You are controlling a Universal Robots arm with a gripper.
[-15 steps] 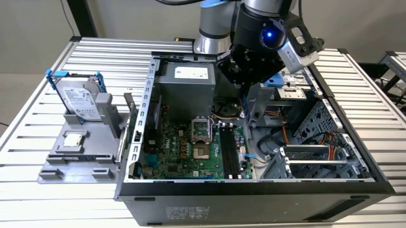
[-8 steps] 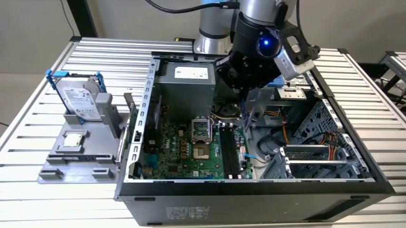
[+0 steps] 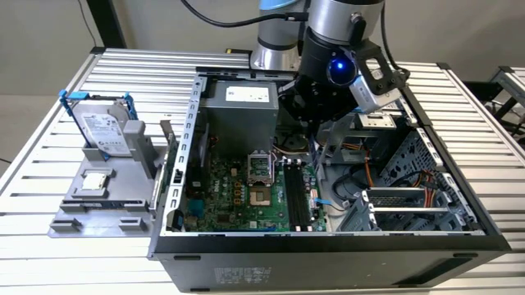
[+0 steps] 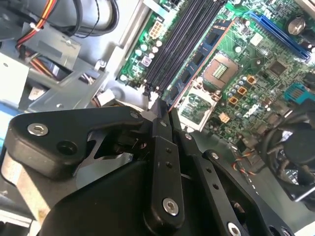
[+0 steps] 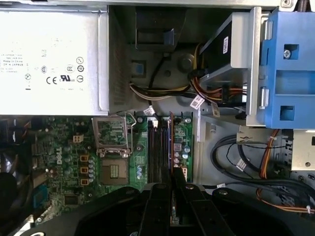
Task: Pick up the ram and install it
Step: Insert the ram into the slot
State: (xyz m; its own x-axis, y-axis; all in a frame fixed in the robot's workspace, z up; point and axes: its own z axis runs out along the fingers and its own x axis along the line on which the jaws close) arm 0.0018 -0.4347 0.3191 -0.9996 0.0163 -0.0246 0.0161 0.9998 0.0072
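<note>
Pickup's done afaict: gripper (image 4: 161,114) is closed on the ram (image 3: 313,142), a thin stick held on edge, hanging inside the open pc case (image 3: 328,243) just above the mobo (image 3: 238,196). It's lined up over the black ram slots (image 5: 158,147) near the case's middle, not touching them yet imo. Seating it in a slot is what's left.
</note>
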